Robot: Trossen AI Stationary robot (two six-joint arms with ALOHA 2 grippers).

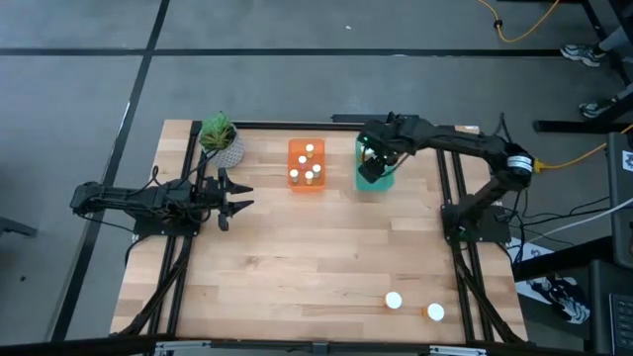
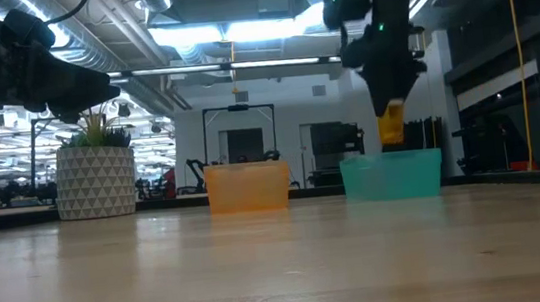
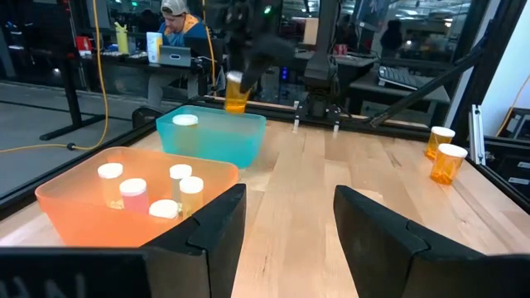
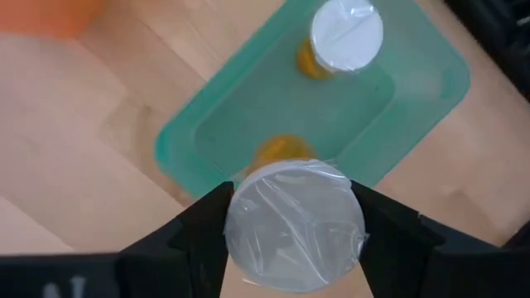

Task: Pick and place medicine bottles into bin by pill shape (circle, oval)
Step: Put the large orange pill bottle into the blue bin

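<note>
Orange bin point(image 1: 306, 182) holds five bottles; teal bin point(image 4: 414, 91) one. Two bottles point(image 1: 394, 300) stand on the table point(image 1: 297, 257). Right end effector point(image 4: 294, 228) clutches a ninth bottle point(image 4: 296, 225); left end effector point(image 1: 240, 195) is released.

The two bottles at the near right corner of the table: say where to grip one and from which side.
Grip the bottle across its amber sides just below the white cap, coming straight down. Both it and its neighbour seem to stand upright, caps up, apart from each other, so fingers should fit around either. The right gripper is nearest but holds a bottle over the teal bin.

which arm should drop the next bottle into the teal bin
Right. The right gripper is shut on an amber bottle directly over the teal bin, which already holds one bottle. The left gripper waits open and empty beside the orange bin.
</note>
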